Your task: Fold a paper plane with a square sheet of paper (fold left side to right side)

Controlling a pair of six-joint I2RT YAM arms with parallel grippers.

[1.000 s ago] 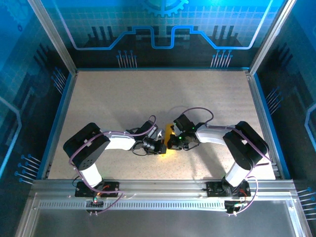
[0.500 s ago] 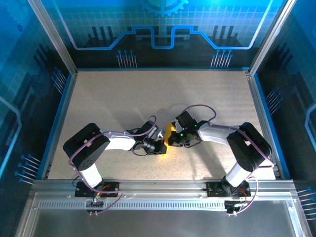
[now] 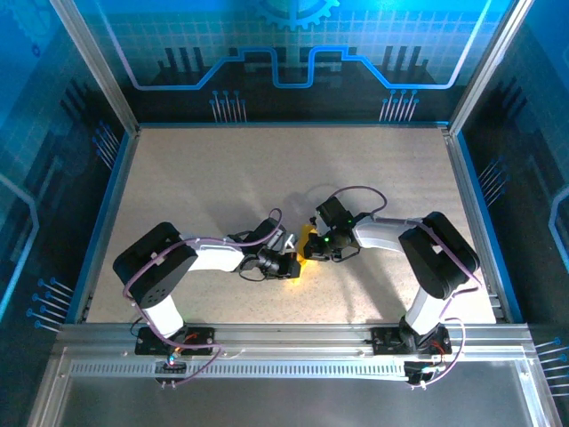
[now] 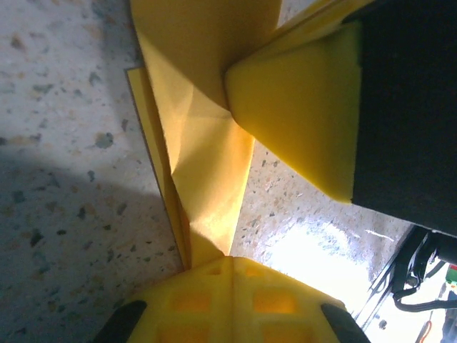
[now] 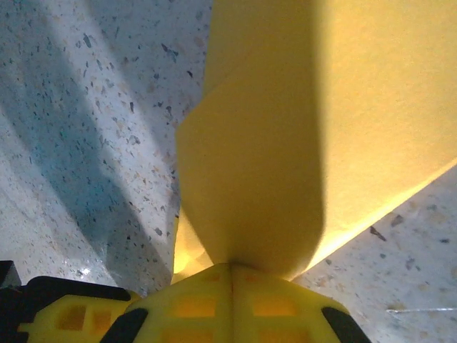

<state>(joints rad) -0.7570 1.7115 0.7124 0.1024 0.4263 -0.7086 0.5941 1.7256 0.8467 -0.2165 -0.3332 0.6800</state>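
Observation:
The yellow-orange sheet of paper (image 3: 305,239) is folded into a creased, partly raised shape at the table's middle, between both grippers. My left gripper (image 3: 295,263) comes from the left and is shut on the sheet's near tip; in the left wrist view the creased paper (image 4: 207,143) runs down into the closed left gripper (image 4: 230,261). My right gripper (image 3: 311,248) comes from the right and is shut on a curled flap of the paper (image 5: 271,143), which enters the closed right gripper (image 5: 230,266). The right gripper's yellow finger (image 4: 300,107) presses against the paper's fold.
The speckled beige table (image 3: 267,178) lies open behind the grippers, bounded by a blue rim and an aluminium frame (image 3: 462,178). The metal rail (image 3: 284,338) with both arm bases runs along the near edge.
The right gripper has slid a little away from the near edge along the paper. Less yellow shows between the grippers. The left arm has stayed put.

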